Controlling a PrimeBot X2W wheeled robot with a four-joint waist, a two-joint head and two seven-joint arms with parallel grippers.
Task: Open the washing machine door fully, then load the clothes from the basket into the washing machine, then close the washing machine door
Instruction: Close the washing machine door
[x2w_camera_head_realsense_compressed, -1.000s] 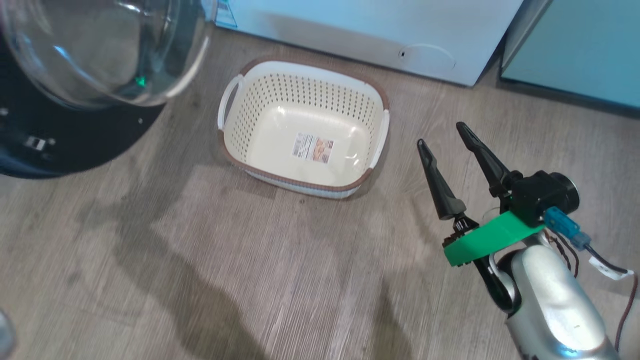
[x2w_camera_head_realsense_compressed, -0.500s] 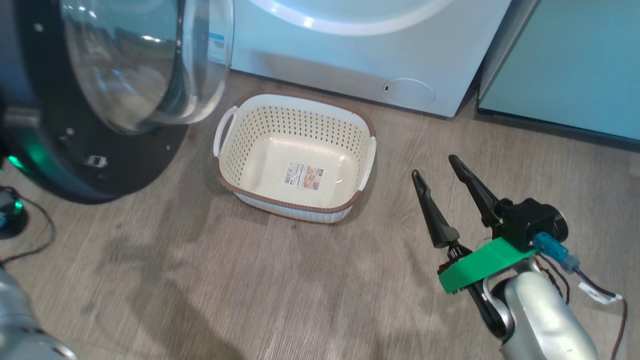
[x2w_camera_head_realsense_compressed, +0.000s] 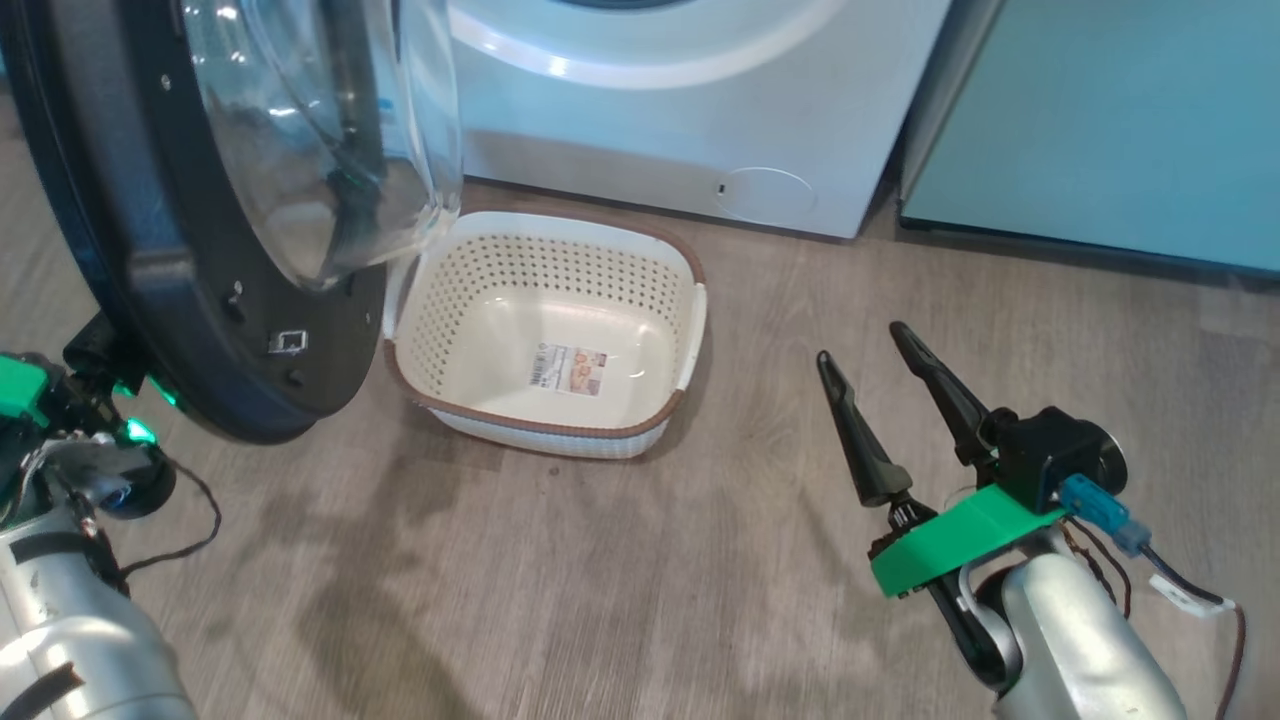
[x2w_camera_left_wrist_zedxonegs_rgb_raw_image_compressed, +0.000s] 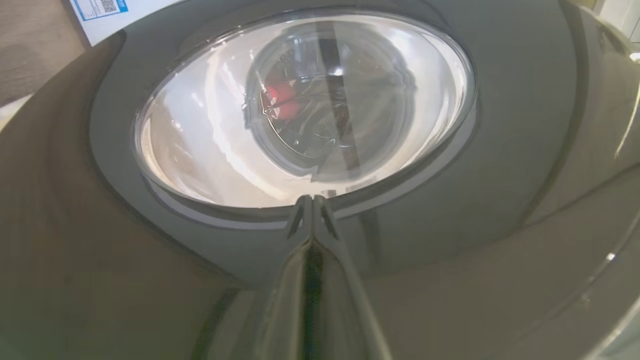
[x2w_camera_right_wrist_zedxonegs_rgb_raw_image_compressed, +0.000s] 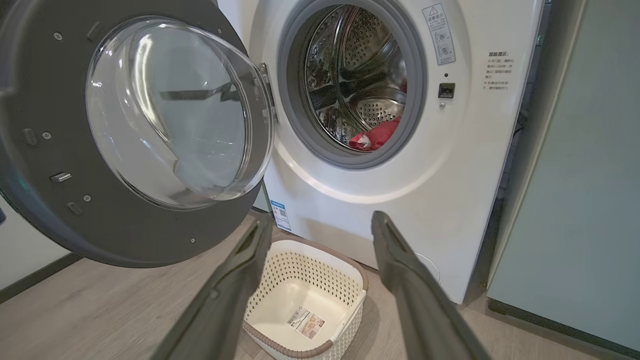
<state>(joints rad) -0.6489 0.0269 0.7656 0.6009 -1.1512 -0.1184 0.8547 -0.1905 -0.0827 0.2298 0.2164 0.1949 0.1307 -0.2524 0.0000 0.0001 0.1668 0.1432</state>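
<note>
Fingers of the left gripper (x2w_camera_left_wrist_zedxonegs_rgb_raw_image_compressed: 313, 210) rise pressed together at the bottom middle of the left wrist view, tips against the outer face of the large round black-rimmed glass washing machine door (x2w_camera_left_wrist_zedxonegs_rgb_raw_image_compressed: 525, 150), so this arm looks nearer for pushing it shut. The right gripper (x2w_camera_head_realsense_compressed: 861, 343) hangs wide and empty at the head view's lower right, near the empty cream perforated plastic basket (x2w_camera_head_realsense_compressed: 520, 425). Beyond, bright red clothes (x2w_camera_right_wrist_zedxonegs_rgb_raw_image_compressed: 377, 135) lie in the drum of the big white washing machine (x2w_camera_right_wrist_zedxonegs_rgb_raw_image_compressed: 450, 175).
</note>
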